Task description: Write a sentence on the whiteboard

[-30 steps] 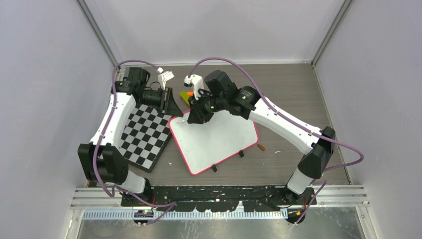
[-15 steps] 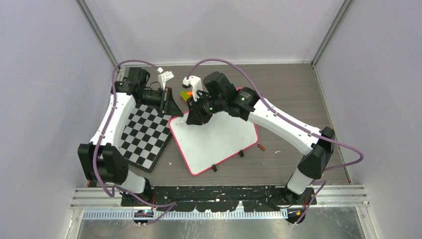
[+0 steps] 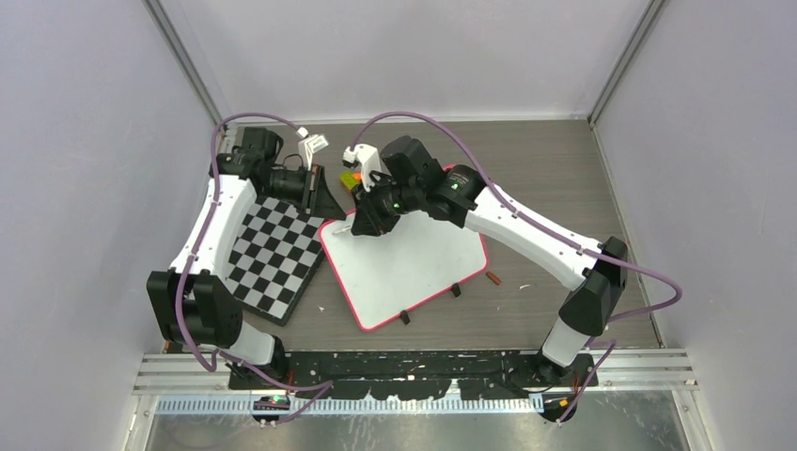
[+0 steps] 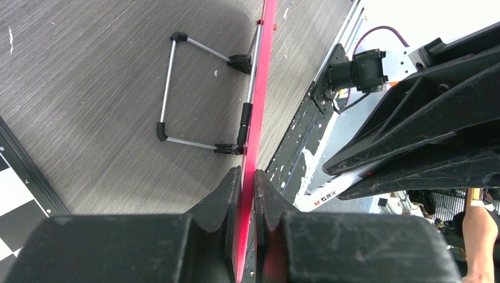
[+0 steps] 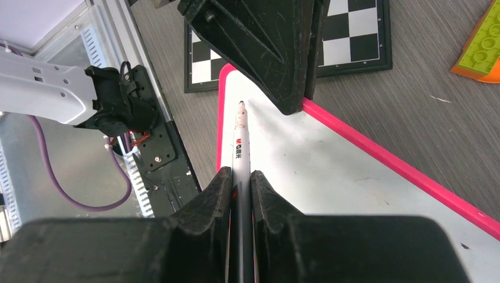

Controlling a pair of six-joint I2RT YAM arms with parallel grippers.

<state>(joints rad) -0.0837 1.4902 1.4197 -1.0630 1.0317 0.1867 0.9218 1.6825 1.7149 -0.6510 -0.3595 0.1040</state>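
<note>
Both claws full at the whiteboard's far corner.
Left gripper pinches its pink rim beside the checkerboard — right gripper clamps a marker, tip crowded by the left's black finger; green-orange brick nearby.

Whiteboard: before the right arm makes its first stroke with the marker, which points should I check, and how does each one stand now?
1. Board held: the left gripper is shut on the rim of the whiteboard. Ok.
2. Pen held: the right gripper is shut on the marker, tip pointing forward. Ok.
3. Tip position: over the white surface, inside the rim, near the clamped corner. Ok.
4. Tip touching the surface: cannot tell.
5. Writing area: no lettering or objects show on it. Ok.
6. Path straight ahead of the tip: the left gripper sits right there, so probably not ok; stroke away from it.
</note>
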